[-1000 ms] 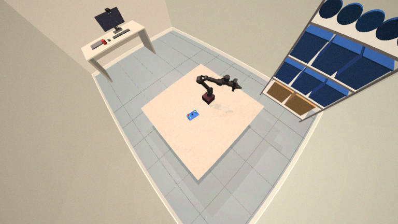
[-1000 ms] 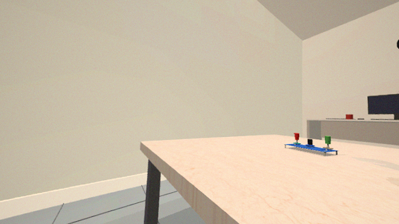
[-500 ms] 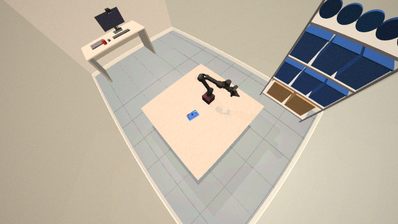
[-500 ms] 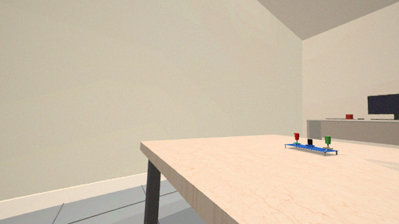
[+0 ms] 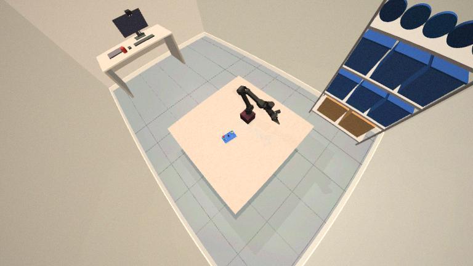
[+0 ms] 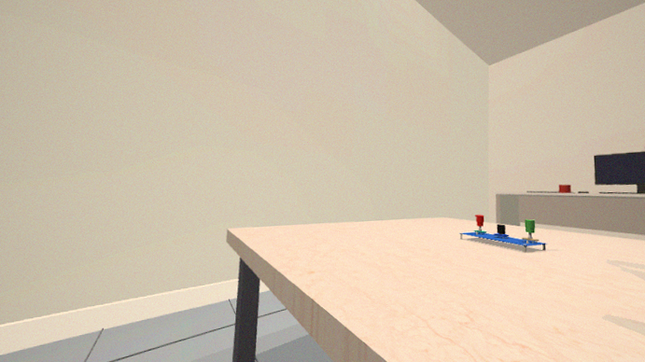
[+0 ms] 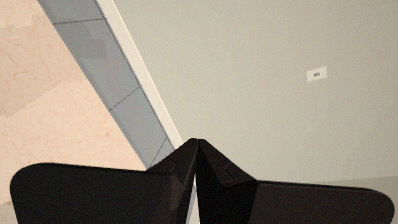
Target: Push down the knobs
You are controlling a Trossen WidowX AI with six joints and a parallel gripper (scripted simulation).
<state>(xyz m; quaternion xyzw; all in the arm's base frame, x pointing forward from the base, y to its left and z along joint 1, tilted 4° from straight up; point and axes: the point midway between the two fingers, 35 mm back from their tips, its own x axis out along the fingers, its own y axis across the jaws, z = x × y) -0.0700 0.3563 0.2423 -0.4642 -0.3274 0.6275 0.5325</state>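
The blue circuit board stands on short legs on the table. A red knob sits high on its shaft at one end, with a gap above its green potentiometer base. A green knob sits high on its shaft at the other end, above a tan potentiometer base. A black part sits low between them. My gripper is shut and empty, raised and well away from the board, beyond the arm's base. It is out of the exterior view.
The arm's dark red base stands on the table near the board. A desk with a monitor stands by the wall, and a shelf rack with blue bins stands beyond the table's edge.
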